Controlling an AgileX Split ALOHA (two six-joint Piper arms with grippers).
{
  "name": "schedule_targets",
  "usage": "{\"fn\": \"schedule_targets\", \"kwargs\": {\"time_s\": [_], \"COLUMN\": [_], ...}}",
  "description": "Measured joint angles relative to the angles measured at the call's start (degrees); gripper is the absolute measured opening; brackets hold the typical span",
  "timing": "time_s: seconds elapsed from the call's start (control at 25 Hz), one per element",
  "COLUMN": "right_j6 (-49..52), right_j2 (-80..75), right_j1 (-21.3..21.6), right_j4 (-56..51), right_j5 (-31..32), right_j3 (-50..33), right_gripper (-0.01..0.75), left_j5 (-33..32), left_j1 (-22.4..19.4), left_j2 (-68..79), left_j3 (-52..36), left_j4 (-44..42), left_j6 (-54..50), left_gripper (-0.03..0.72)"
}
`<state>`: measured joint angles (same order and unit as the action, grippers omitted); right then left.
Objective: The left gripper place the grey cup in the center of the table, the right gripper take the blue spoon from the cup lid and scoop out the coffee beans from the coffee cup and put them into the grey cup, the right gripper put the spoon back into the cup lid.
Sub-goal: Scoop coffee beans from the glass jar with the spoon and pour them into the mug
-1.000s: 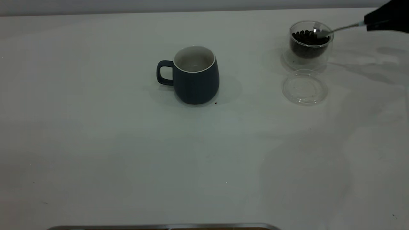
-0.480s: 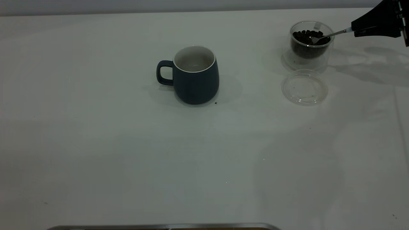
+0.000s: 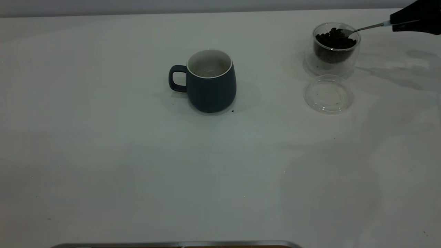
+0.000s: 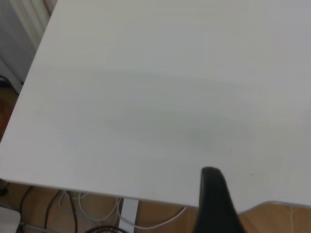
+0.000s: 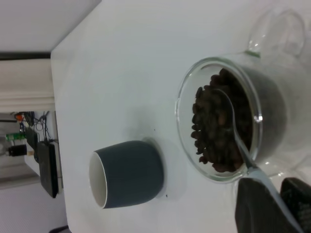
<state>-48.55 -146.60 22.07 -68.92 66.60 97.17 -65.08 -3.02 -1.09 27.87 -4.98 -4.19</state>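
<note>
Matt grey cup (image 3: 211,82), clear glass coffee cup (image 3: 335,51), shiny metal blue spoon (image 3: 358,30), transparent plastic cup lid (image 3: 328,94)

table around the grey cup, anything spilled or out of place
One small dark speck, likely a bean fragment, lies on the table just beside the grey cup's base. Otherwise nothing stands out: cup upright, cup lid flat, coffee cup upright.

A lab-like test room is suggested: a bare white bench (image 4: 146,97), loose cables (image 4: 97,213) trailed beneath, electronics (image 5: 48,165) stacked aside.
</note>
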Motion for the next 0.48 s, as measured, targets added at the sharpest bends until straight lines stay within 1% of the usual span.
{"fn": "schedule_targets", "kwargs": {"time_s": [0.2, 0.48], "right_j6": [2.1, 2.9], "right_j2": [0.0, 0.1], "right_j1": [1.0, 1.0], "right_j4": [0.0, -0.3], "right_j5": [0.1, 0.1], "right_j3": [0.0, 0.0], "right_gripper": [0.099, 0.099], "left_j5": [0.0, 0.0], "left_j1": [0.0, 0.0], "left_j2": [0.0, 0.0], "left_j3": [0.0, 0.0], "left_j4": [0.0, 0.0], "left_j6": [0.0, 0.0], "left_gripper": [0.555, 0.555]}}
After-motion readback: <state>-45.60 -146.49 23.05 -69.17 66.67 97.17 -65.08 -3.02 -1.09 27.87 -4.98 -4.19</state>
